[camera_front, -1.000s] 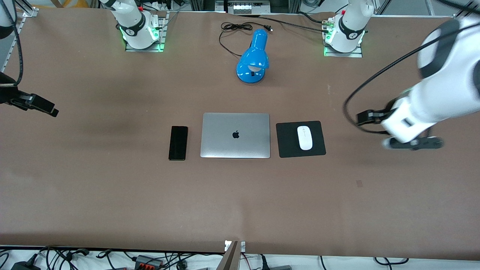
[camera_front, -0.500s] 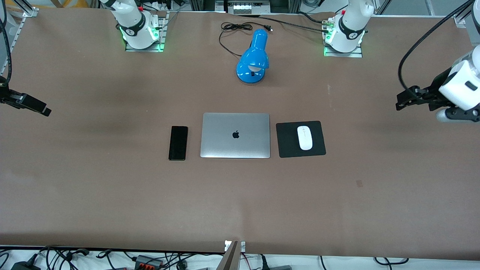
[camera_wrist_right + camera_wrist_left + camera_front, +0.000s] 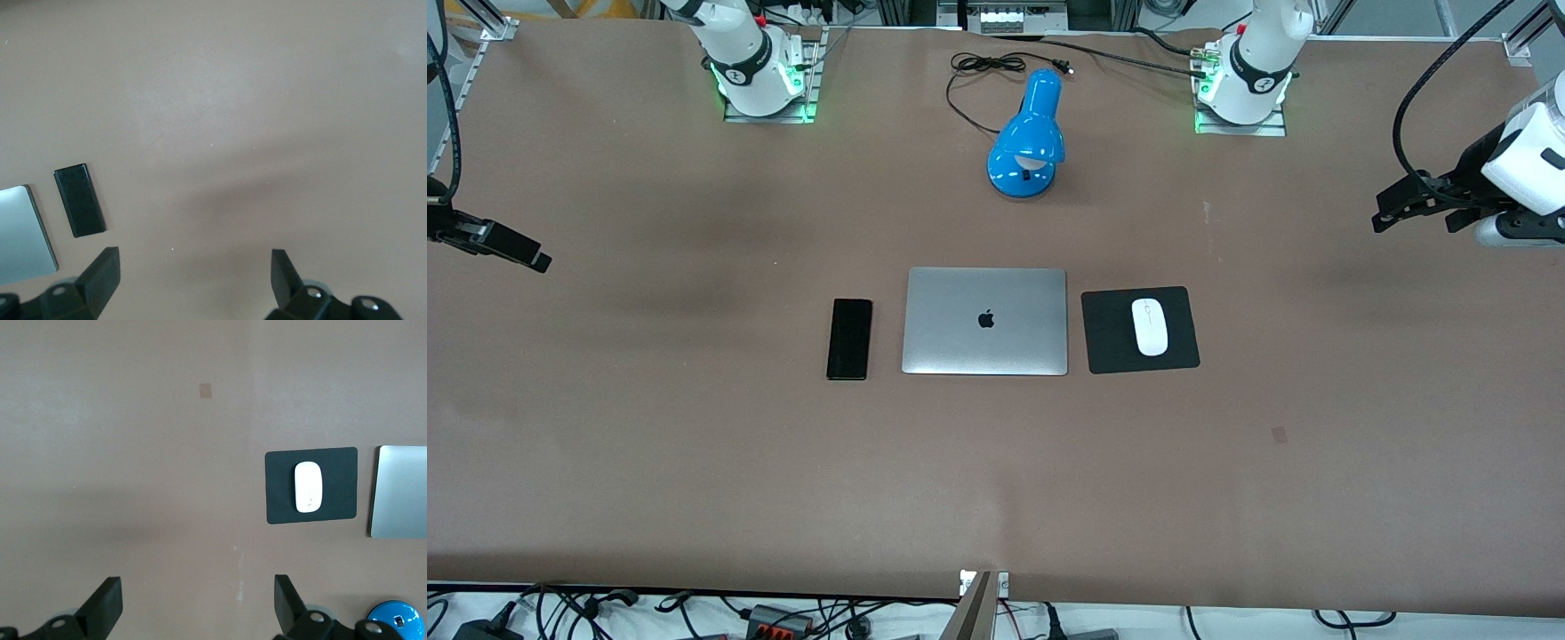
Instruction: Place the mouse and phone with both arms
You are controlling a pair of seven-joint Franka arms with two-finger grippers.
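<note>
The white oval mouse (image 3: 1150,326) lies on a black square pad (image 3: 1112,338) beside the closed silver laptop (image 3: 985,321), toward the left arm's end. It also shows in the left wrist view (image 3: 308,487). The black phone (image 3: 849,339) lies flat on the laptop's other flank, toward the right arm's end, and shows in the right wrist view (image 3: 80,200). My left gripper (image 3: 1385,212) hangs open and empty over bare table near its end (image 3: 198,607). My right gripper (image 3: 535,258) hangs open and empty over bare table near the right arm's end (image 3: 193,280).
A blue desk lamp (image 3: 1030,138) with a black cord (image 3: 983,67) stands between the two arm bases, farther from the front camera than the laptop. The brown table (image 3: 996,471) stretches wide around the laptop group.
My left arm has pulled up and away from the pad toward its end of the table. My right gripper has barely shifted. Mouse and phone have not moved.
</note>
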